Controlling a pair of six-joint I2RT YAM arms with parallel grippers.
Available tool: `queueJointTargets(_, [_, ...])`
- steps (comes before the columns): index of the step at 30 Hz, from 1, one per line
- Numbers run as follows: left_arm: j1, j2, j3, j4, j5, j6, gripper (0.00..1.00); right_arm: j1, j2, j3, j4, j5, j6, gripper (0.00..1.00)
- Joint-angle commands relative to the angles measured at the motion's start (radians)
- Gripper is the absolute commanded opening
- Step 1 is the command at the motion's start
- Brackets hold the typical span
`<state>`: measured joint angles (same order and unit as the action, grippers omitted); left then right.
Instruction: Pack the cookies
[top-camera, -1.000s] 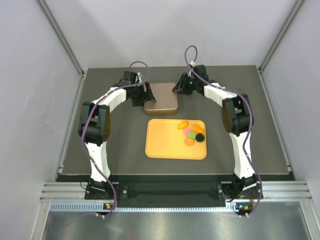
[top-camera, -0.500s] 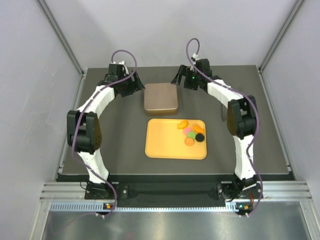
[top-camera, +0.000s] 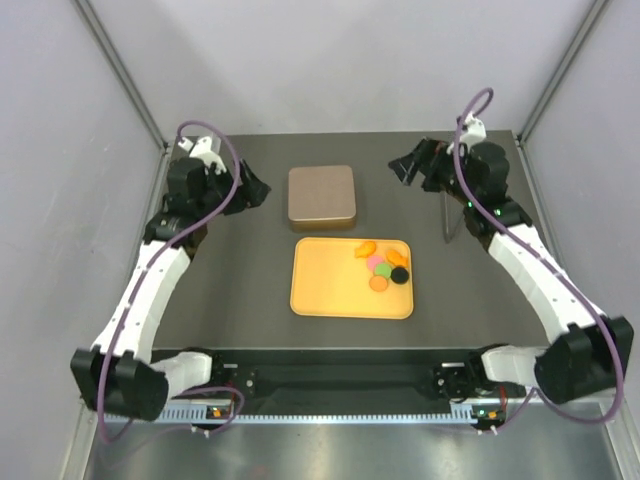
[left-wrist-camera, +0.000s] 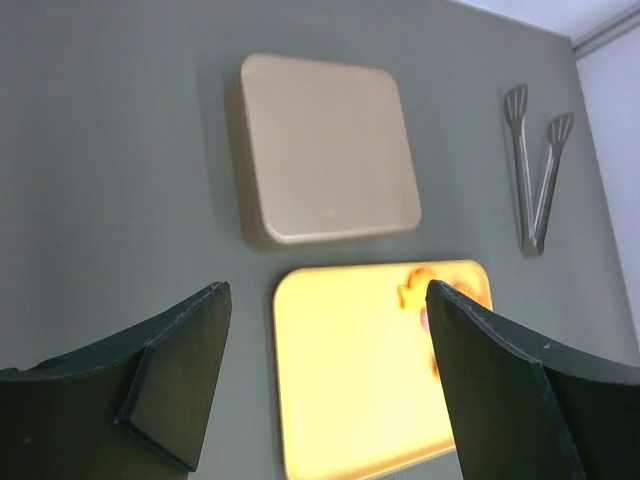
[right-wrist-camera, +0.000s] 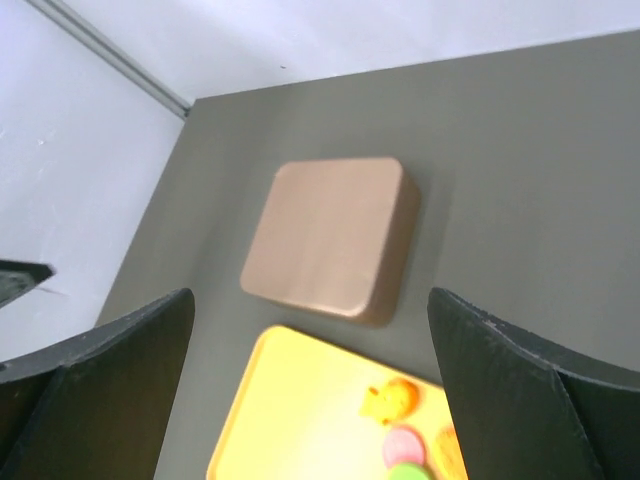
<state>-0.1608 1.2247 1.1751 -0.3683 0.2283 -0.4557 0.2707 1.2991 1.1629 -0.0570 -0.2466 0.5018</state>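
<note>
The cookies lay in a small cluster on an orange tray, crowded toward its 2 o'clock corner, with the rest of the tray bare. I counted about six of them, all small and flat. An orange one at the far end of the group had an uneven, lumpy outline rather than a clean round edge. Next to it sat a pink round with a green one touching it. Another orange piece lay at the cluster's 3 o'clock side, a black disc below that, and one more orange round sat at 6 o'clock. They lay close together, several touching or overlapping; from the left wrist view they were partly hidden behind a gripper finger.

At 12 o'clock from the tray, just beyond its far edge, stood a brown square box with rounded corners, its lid on. A pair of metal tongs lay on the dark worktop at 3 o'clock from the box, well apart from it.

The left gripper hung at 9 o'clock from the box, its jaws spread wide and holding nothing. The right gripper hung at about 2 o'clock from the box, likewise spread wide and empty. Neither touched the box, the tray or the cookies.
</note>
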Motion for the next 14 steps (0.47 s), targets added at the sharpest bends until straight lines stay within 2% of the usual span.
queueJointTargets(1, [-0.003, -0.163, -0.112, -0.035, 0.010, 0.060, 0.84, -0.004, -0.125, -0.162, -0.020, 0.087, -0.036, 1.00])
queueJointTargets(7, [-0.005, -0.335, -0.258, -0.055, -0.006, 0.091, 0.84, -0.004, -0.294, -0.279, -0.089, 0.181, -0.043, 1.00])
queueJointTargets(14, [-0.005, -0.367, -0.290, -0.064, -0.004, 0.104, 0.84, -0.005, -0.366, -0.318, -0.099, 0.236, -0.060, 1.00])
